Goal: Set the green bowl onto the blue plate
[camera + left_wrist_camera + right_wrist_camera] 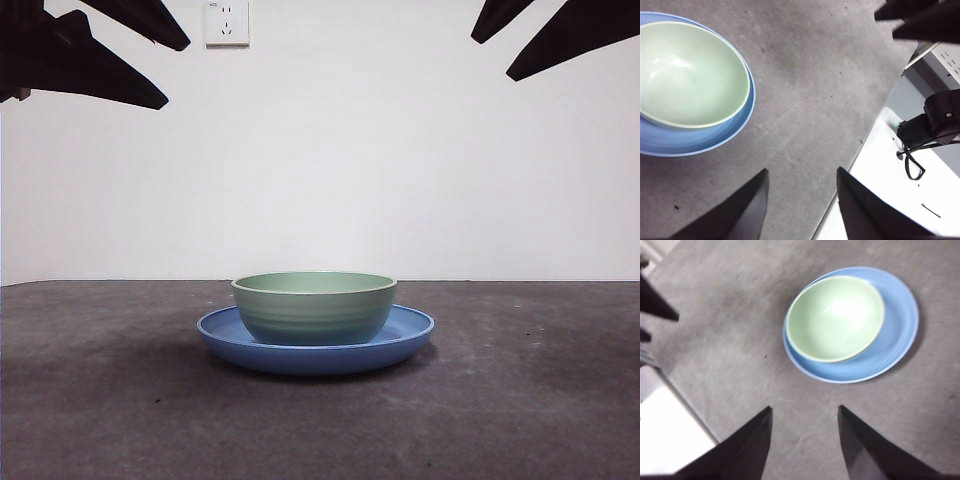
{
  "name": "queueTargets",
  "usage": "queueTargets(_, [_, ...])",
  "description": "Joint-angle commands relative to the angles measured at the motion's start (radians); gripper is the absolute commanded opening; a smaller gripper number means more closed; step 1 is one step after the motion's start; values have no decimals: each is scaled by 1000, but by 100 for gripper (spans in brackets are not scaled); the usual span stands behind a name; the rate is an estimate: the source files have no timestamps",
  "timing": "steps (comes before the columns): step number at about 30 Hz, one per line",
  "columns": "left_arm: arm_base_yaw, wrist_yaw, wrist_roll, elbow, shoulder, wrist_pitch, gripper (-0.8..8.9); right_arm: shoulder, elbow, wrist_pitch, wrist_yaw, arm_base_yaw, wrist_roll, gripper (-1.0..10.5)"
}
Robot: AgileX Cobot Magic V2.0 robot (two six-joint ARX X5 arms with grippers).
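Both pairs of fingers are spread apart and hold nothing: the left gripper point(801, 200) and the right gripper point(804, 437) hang above bare table point(520, 400), each well apart from the crockery. The plate point(410, 330) lies ahead of and below both sets of fingertips. The bowl point(315, 305) sits upright in the plate, set toward one side of it.
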Motion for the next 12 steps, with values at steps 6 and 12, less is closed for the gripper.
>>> queueTargets(6, [-5,4,5,9,4,8,218,-11,-108,84,5,67,-10,210])
queueTargets(12, [-5,4,5,9,4,8,218,-11,-132,117,5,71,-6,210])
